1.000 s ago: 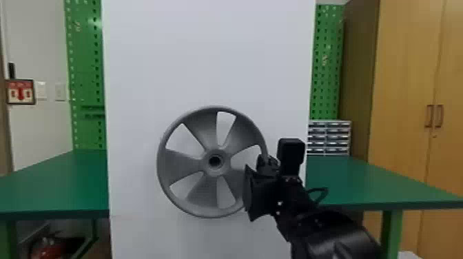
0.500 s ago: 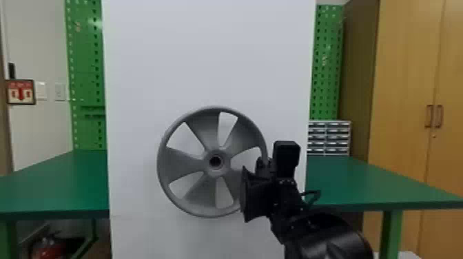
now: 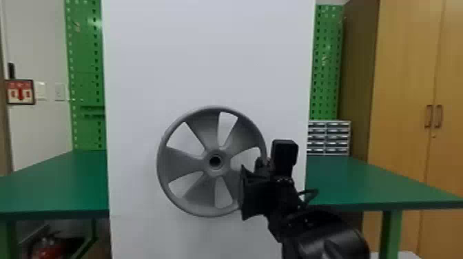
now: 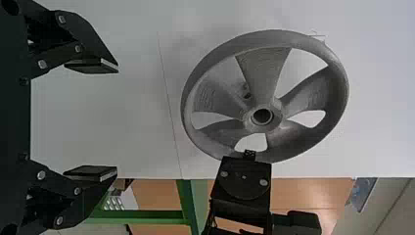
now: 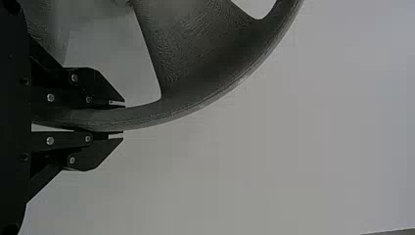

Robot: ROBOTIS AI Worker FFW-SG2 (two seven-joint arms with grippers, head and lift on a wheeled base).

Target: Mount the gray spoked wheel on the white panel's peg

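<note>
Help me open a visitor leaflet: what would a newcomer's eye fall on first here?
Probably the gray wheel, its broad spokes standing out against the white panel in the middle of the head view. Next comes the robot's black right arm at the lower right, its jaws closed on the wheel's rim. Farther right, a tall wooden cabinet stands behind a green tabletop.

Green desk (image 3: 372, 182), visible left and right of white panel (image 3: 206, 62) (one top or two, cannot tell). Right part: small drawer unit (image 3: 326, 137) at far edge, drawers facing near side.
</note>
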